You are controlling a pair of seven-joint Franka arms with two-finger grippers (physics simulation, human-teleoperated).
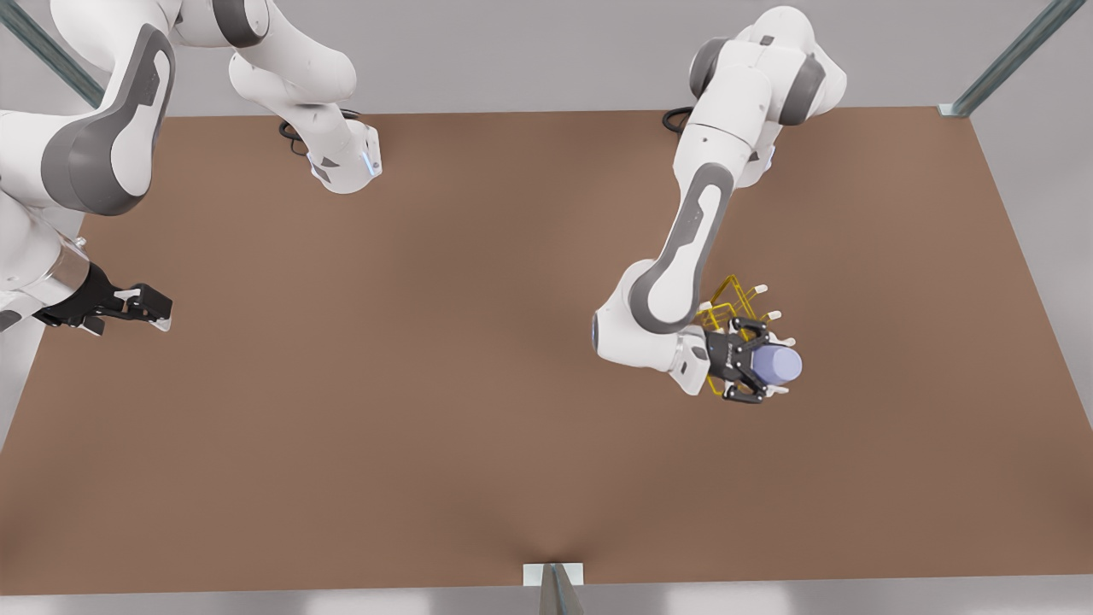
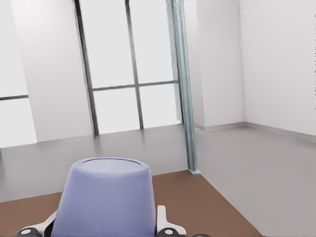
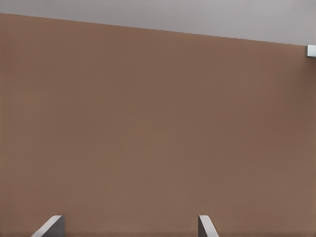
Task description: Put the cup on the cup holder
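Observation:
The lavender-blue cup is held above the table with my left gripper shut on it, at the front view's right. In the left wrist view the cup sits between the white fingers, its narrower closed end pointing away from the wrist. The yellow wire cup holder with white-capped prongs stands directly beneath and behind that gripper, partly hidden by the arm. My right gripper waits open at the front view's far left, its fingertips spread over bare table.
The brown table spreads wide between the two arms. Grey metal frame posts stand at its far corners, and a small bracket sits on the near edge.

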